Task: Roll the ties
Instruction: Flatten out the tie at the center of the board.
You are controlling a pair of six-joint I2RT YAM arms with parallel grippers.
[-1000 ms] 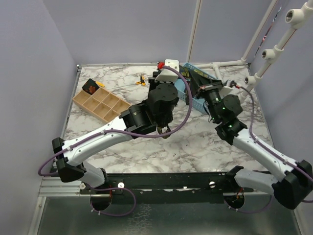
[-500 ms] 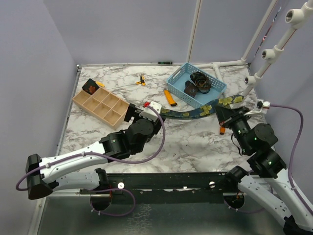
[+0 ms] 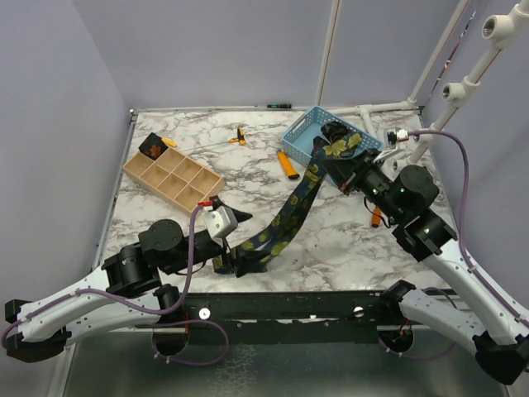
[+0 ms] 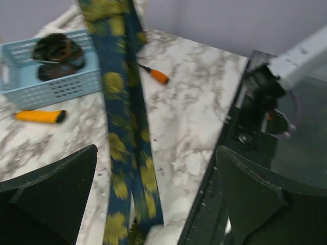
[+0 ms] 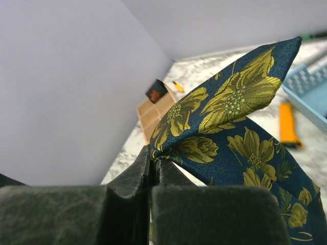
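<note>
A navy tie with yellow-green flowers stretches diagonally from the blue basket's front down to the table's near edge. My right gripper is shut on its upper end, and the right wrist view shows the fabric pinched between the closed fingertips. My left gripper stands open at the tie's lower end. In the left wrist view the tie hangs above the marble between the wide-apart fingers, touching neither. A second, dark coiled tie sits in the basket.
The blue basket stands at the back right. A wooden divided tray at the left has a small dark block at its back corner. Orange-handled tools lie by the basket and under the right arm. A black rail borders the near edge.
My left gripper has opened and drawn back to the near edge. The right gripper has carried the tie's end up-left toward the basket, so the tie now hangs diagonally.
</note>
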